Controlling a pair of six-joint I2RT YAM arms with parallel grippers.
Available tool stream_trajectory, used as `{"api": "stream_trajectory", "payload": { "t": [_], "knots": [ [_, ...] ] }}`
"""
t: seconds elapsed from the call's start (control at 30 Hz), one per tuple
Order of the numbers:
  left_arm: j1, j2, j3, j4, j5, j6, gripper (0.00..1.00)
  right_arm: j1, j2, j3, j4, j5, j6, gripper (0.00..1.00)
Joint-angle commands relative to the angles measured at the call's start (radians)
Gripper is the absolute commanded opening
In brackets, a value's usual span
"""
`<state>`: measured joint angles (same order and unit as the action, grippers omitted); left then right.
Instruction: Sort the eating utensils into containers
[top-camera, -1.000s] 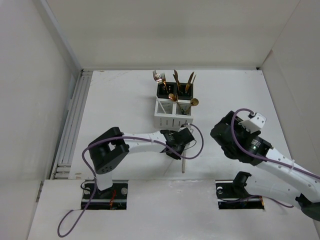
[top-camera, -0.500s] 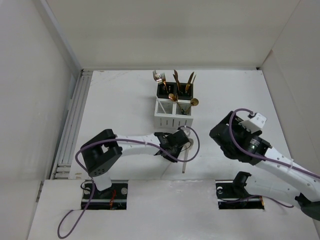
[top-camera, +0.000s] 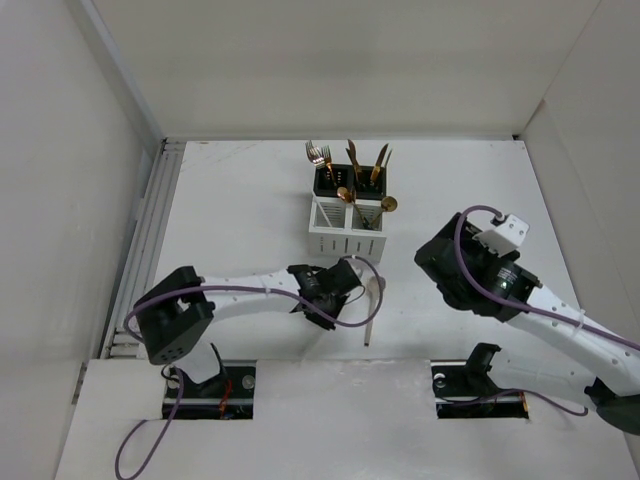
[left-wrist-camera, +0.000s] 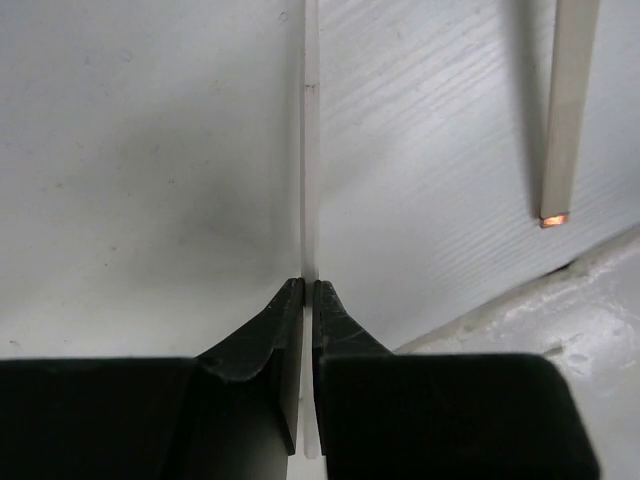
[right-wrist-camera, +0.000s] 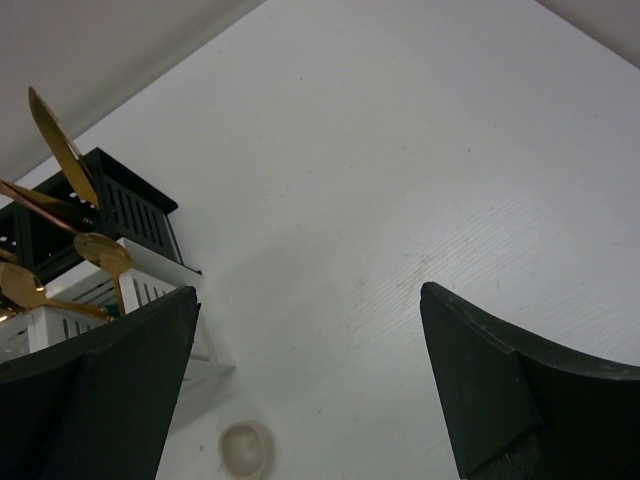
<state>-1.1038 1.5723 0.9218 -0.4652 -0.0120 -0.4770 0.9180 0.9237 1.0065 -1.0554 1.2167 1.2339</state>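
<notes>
Presently, left gripper (left-wrist-camera: 308, 290) pinched the cream spoon (left-wrist-camera: 311, 180) by its thin handle — long axis running straight out ahead of the jaws — with the white caddy (top-camera: 345, 240) close on its far side, nearer this arm than the wide-spread right gripper (right-wrist-camera: 310, 340).

High rear overhead, close wrist views, right shares white caddy (top-camera: 330, 238)

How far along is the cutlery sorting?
Mostly done: several utensils already stand in the black caddy and white caddy. The left end effector is shut on the cream spoon; the right end effector hangs open, empty. One slim utensil lies unsorted on the table.
</notes>
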Motion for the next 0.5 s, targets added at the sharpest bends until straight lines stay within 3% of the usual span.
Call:
{"api": "stream_trajectory", "payload": {
  "t": [0.0,0.33,0.47],
  "knots": [
    [0.001,-0.103,-0.003,-0.023,0.007,0.017,0.00,0.009,-0.014,0.049,0.000,-0.025,-0.011,0.96],
    [0.001,-0.201,0.006,0.046,-0.036,0.069,0.00,0.009,0.044,0.125,0.020,-0.049,-0.070,0.95],
    [0.001,-0.221,0.078,0.060,-0.034,0.112,0.00,0.009,0.033,0.168,0.029,-0.049,-0.070,0.95]
  ]
}}
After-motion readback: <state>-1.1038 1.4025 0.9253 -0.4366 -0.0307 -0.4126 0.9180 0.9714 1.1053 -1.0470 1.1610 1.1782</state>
